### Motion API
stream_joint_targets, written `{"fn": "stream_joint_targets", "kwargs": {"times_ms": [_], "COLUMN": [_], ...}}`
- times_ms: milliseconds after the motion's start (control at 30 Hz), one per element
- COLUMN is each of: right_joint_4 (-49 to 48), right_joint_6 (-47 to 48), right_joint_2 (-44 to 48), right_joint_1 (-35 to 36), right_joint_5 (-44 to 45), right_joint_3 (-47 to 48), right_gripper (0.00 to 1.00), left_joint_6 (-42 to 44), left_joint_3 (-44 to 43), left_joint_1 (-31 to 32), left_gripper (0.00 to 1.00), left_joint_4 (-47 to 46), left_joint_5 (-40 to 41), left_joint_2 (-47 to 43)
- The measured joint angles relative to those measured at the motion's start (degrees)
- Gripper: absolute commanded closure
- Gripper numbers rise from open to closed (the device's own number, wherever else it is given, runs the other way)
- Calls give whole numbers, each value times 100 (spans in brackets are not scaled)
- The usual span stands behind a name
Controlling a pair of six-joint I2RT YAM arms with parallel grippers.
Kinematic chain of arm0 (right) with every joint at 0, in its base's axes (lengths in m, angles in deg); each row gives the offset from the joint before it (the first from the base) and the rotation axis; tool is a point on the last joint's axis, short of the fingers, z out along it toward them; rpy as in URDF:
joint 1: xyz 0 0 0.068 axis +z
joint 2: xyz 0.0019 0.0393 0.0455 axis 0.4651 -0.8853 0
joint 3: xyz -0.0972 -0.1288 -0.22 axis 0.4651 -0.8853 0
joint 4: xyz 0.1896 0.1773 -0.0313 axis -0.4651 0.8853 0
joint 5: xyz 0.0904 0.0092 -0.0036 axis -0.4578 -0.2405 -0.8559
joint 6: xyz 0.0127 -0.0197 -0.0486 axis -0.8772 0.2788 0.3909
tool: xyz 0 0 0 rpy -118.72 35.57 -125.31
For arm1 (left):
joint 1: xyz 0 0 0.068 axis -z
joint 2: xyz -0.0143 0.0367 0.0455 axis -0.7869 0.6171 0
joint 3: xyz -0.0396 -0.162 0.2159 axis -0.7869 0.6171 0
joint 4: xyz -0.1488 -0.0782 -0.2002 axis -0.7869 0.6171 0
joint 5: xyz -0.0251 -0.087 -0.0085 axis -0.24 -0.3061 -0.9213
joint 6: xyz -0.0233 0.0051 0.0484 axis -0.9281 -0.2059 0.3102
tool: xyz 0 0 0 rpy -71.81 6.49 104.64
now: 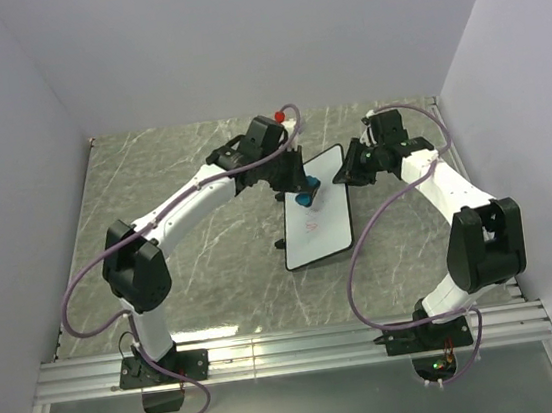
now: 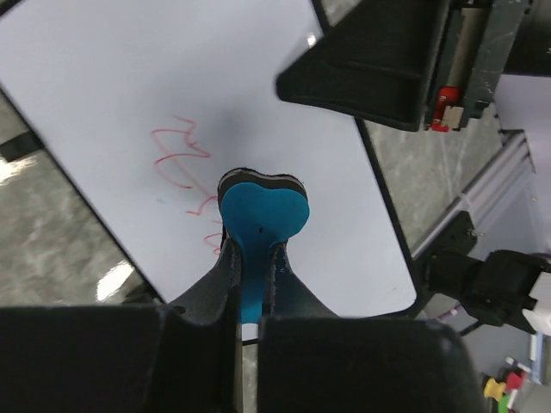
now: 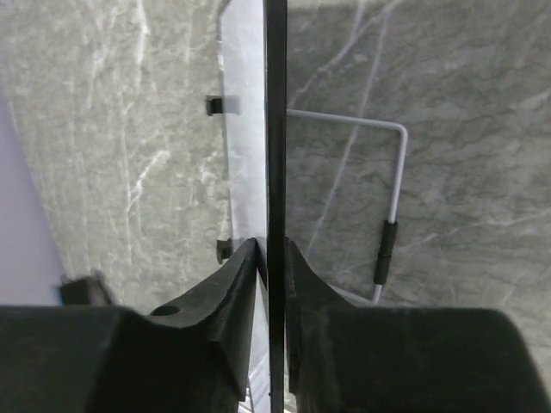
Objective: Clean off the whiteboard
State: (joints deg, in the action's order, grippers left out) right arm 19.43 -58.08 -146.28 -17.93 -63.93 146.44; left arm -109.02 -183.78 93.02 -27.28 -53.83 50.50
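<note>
The whiteboard [image 1: 319, 211] lies tilted on the grey marble table, far edge raised, with faint red scribbles [image 2: 176, 159] on it. My left gripper [image 2: 251, 251] is shut on the blue eraser [image 2: 263, 212], which is held over the board beside the scribbles; the eraser also shows in the top view [image 1: 303, 199]. My right gripper [image 3: 272, 249] is shut on the whiteboard's thin black rim [image 3: 275, 129] on its right side, below the far corner, seen edge-on; in the top view the right gripper [image 1: 351, 173] sits at that side.
A white wire stand [image 3: 392, 194] with a black sleeve sits behind the board. A red ball-shaped object [image 1: 279, 116] sits on my left gripper's wrist. Walls close in on three sides. An aluminium rail [image 1: 294, 350] runs along the near edge.
</note>
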Motion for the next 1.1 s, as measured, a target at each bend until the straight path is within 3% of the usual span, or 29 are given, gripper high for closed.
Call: {"fn": "stream_joint_targets", "kwargs": {"times_ms": [300,567,767,933,1100], "right_joint_4": [-181,-114,-199,-245,-243], "right_joint_6": [-129,-35,-2,-2,0], "right_joint_2": [0,-2,15,155,199], "right_joint_1": [-20,-92,-149,-129,-116], "right_joint_5": [-341,-365,-511,-566,-557], "right_joint_3": [22,-52,-146,-262,-275], "right_gripper": [100,100,100,100,100], "left_joint_6": [-177,-321,-503,-566,-520], "left_joint_3": [-151,273,710,737,669], "left_joint_1": [133,175,-146,-507,-483], "left_gripper": [100,100,100,100,100], "left_joint_4": [-365,-804,-1191,-1272,-1222], "left_joint_5": [-476,-352,-144,76,190], "left_joint_2": [651,859,874,1172,1224]}}
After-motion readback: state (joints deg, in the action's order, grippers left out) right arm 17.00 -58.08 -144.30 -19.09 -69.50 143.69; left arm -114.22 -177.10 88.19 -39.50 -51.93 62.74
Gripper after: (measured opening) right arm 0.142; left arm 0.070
